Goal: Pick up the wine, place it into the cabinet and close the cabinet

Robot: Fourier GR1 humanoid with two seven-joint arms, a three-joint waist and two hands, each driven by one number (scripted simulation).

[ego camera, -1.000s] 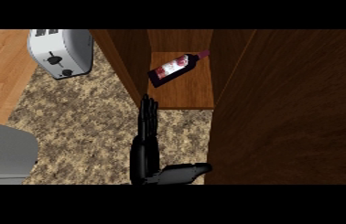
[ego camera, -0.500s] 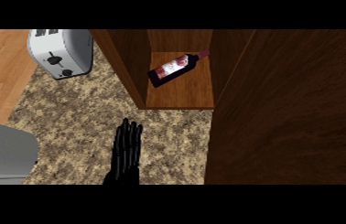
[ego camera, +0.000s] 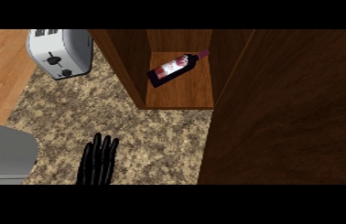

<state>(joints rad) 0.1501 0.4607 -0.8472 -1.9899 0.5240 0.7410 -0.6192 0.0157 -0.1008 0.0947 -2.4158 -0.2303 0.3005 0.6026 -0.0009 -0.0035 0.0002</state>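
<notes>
Since the wine bottle (ego camera: 175, 69) is already lying inside the cabinet (ego camera: 179, 93), on its shelf toward the back, I am judging that closing the big door (ego camera: 283, 118) at the right is what remains. My one visible hand (ego camera: 98, 161), which side I cannot tell, is resting open, fingers straight, near the counter's (ego camera: 162, 136) front edge, on the door's inner side and not touching it, sweeping clear of the shelf edge. The bottle's long axis is running diagonally, neck pointing to the shelf's back right corner, base toward the left wall.

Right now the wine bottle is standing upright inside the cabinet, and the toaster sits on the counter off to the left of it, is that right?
Not quite. The wine bottle is lying on its side on the cabinet floor, neck pointing toward the back right, as the head view shows. The rest holds: it is inside the cabinet, and the toaster sits on the counter to its left.
</notes>
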